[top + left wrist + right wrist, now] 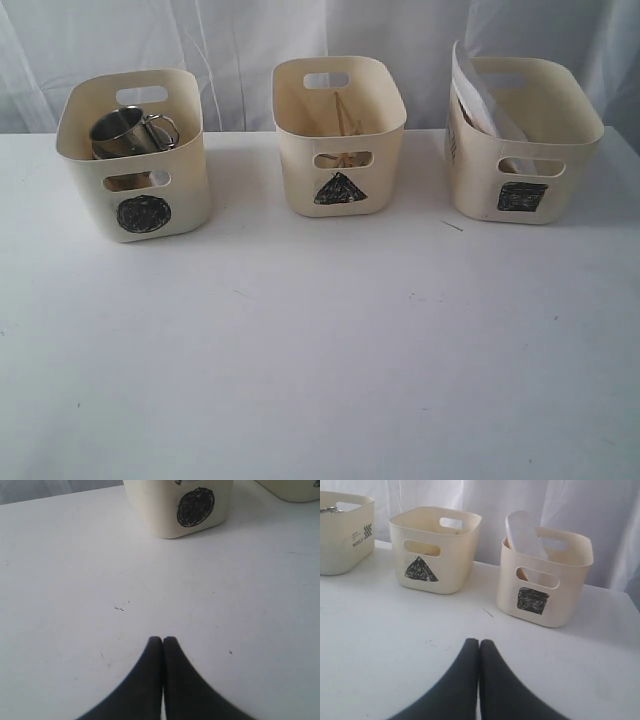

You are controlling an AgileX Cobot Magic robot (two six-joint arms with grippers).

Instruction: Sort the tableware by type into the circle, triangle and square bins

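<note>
The left gripper (pixel 163 639) hangs over the white table (pixel 75 580) with its jaws pressed together, holding nothing. The right gripper (pixel 479 641) is likewise closed and empty. Ahead of both, open tabletop runs to three tubs set apart in a row near the far edge. The circle bin (pixel 95 195) has a steel mug (pixel 120 130) tilted inside, the triangle bin (pixel 295 170) holds wooden chopsticks (pixel 345 118), and in the square bin (pixel 480 195) a white plate (pixel 480 95) leans up past the rim.

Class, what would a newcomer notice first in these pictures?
Three cream bins stand in a row on the white table, marked with a black circle, triangle and square. A steel mug sits in the circle bin on the left; a white plate juts from the square bin on the right.
</note>
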